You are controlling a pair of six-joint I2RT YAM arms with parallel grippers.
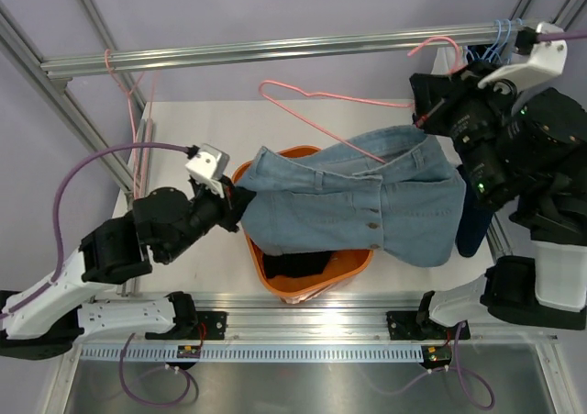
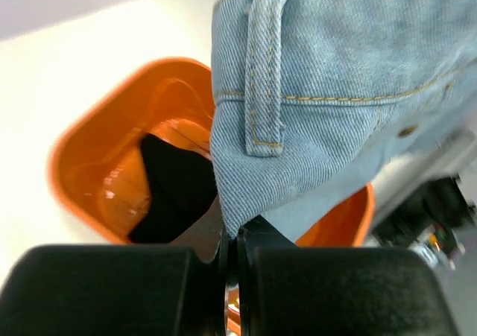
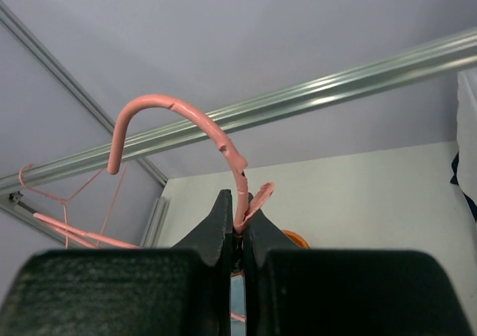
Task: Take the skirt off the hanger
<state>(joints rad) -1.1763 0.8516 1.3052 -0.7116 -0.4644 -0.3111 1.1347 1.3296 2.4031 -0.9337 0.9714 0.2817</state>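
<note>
The light-blue denim skirt [image 1: 367, 207] is stretched level above the orange basket, its buttons facing front. My left gripper [image 1: 240, 198] is shut on the skirt's left corner; the left wrist view shows the cloth [image 2: 335, 90] pinched between the shut jaws of that gripper [image 2: 232, 235]. The pink hanger [image 1: 316, 125] lies tilted over the skirt, one wire arm passing under the waistband on the right. My right gripper [image 1: 427, 111] is shut on the hanger's neck just below the hook [image 3: 186, 112], as seen between its closed jaws in the right wrist view [image 3: 238, 217].
The orange basket [image 1: 316, 285] under the skirt holds a black garment [image 2: 175, 187]. Another pink hanger [image 1: 136, 125] hangs on the left of the top rail [image 1: 275, 47]. Light-blue hangers [image 1: 500, 38] hang at the rail's right end. Dark navy jeans [image 1: 472, 221] hang at the right.
</note>
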